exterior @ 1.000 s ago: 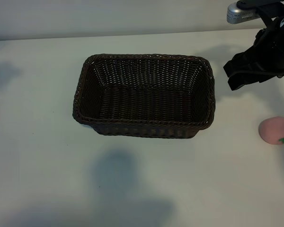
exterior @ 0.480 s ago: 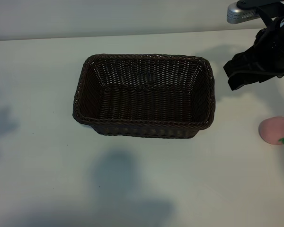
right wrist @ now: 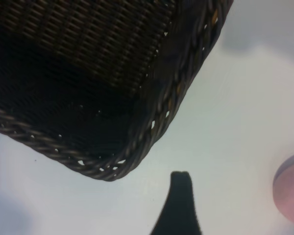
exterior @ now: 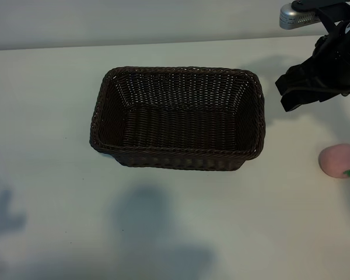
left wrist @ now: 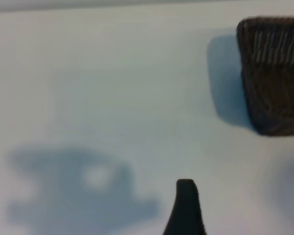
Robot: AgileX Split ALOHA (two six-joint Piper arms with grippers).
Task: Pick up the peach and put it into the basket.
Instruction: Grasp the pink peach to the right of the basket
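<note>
Left arm's shadow (exterior: 3, 213) slid nearer.

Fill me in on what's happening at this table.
Nothing is held yet. The wicker basket sits empty mid-table, and the peach lies on the table to its right, apart from it. The right gripper hangs open above the table between basket and peach. The left gripper is open off to the basket's left.

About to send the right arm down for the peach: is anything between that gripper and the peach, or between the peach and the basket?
Nothing visible. The right gripper hangs open above bare table, with the peach at the table's right edge and the basket empty; only its near rim must be cleared.
</note>
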